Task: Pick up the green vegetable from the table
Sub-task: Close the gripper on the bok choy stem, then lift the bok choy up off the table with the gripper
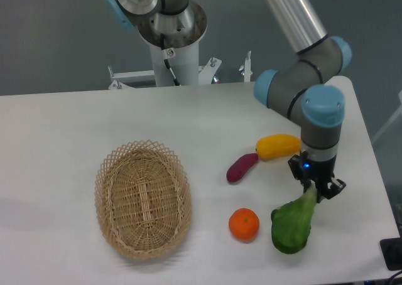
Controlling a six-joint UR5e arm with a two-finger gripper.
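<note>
The hand, a small black two-finger piece under the arm's blue-capped wrist, is pinching the pale stalk end of the green vegetable, a bok-choy-like toy with broad dark leaves. The fingers look pressed in on the stalk from both sides, and the leafy body hangs below and a little to the left of the hand, tilted, with the stalk uppermost.

The grasp looks made, so the main part of the job appears done. I cannot say for sure whether the leaves have fully left the white rounded-corner table or are brushing it; what seems left is a clean lift clear of the surface. The vegetable sits over the table's near right corner area, close to the front edge.

Just beside the leaves, to the left, lies a small round orange fruit toy, near but apart. Further back towards the middle of the right side are a purple eggplant-like piece and a yellow oblong piece, the two nearly touching. Well apart, towards the left front, stands an oval woven wicker basket.
</note>
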